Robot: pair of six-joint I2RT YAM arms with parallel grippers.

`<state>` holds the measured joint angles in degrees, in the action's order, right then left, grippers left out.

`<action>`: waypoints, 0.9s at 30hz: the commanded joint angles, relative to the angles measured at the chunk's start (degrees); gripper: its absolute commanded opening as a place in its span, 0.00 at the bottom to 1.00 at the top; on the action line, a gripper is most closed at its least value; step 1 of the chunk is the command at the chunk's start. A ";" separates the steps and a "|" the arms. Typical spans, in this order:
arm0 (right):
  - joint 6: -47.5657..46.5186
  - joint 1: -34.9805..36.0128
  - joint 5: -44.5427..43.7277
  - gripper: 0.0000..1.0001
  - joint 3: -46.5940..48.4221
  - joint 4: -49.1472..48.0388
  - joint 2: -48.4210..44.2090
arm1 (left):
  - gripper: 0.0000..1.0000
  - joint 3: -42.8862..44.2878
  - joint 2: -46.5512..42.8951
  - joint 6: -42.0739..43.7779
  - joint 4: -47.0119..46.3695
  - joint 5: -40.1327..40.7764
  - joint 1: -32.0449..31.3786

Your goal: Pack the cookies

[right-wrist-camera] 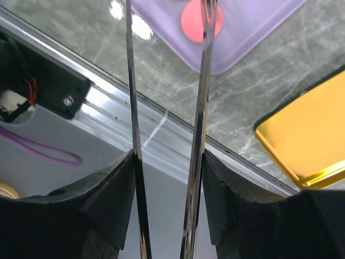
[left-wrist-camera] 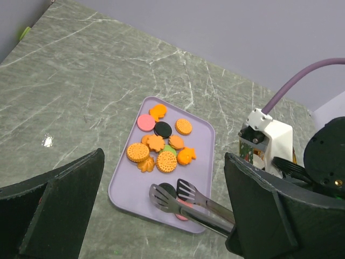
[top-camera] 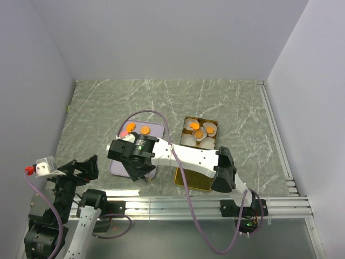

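Tongs over the tray: the right gripper [top-camera: 139,168] holds tongs [left-wrist-camera: 178,197] above the lavender tray [top-camera: 117,163] of cookies [left-wrist-camera: 161,143], and the left gripper [top-camera: 81,168] hangs agape beside it.

Top view: the right arm reaches across to the tray's near half. A few cookies show at the tray's far end, and more sit in white paper cups [top-camera: 188,139] in the gold tin [top-camera: 191,181] just right of the tray. Left wrist view: the left fingers [left-wrist-camera: 54,205] are spread wide with nothing between them. Orange, pink, black and green cookies cluster on the tray's far half. The tong heads are slightly parted over the near half, at a black cookie [left-wrist-camera: 167,190]. Right wrist view: both fingers [right-wrist-camera: 108,194] press on the outside of the tong arms. A pink cookie [right-wrist-camera: 191,19] lies near the tray's near edge. I cannot tell whether the tongs grip it.
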<state>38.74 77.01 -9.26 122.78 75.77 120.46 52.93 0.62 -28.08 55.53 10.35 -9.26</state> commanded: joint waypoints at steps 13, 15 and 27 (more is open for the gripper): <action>-0.60 0.33 -2.61 0.57 5.19 2.90 3.11 | 0.99 -0.10 -3.79 0.83 -1.91 -0.07 -0.06; -0.86 0.51 -2.61 0.57 5.10 3.07 3.37 | 0.99 -0.10 -3.87 0.83 -1.83 -0.07 -0.06; -1.83 1.47 -3.66 0.51 6.94 6.14 6.44 | 0.99 -0.10 -4.05 0.83 -1.91 -0.07 -0.06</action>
<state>37.54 77.78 -11.22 126.61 76.66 126.08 52.93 0.62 -28.10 55.53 10.35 -9.26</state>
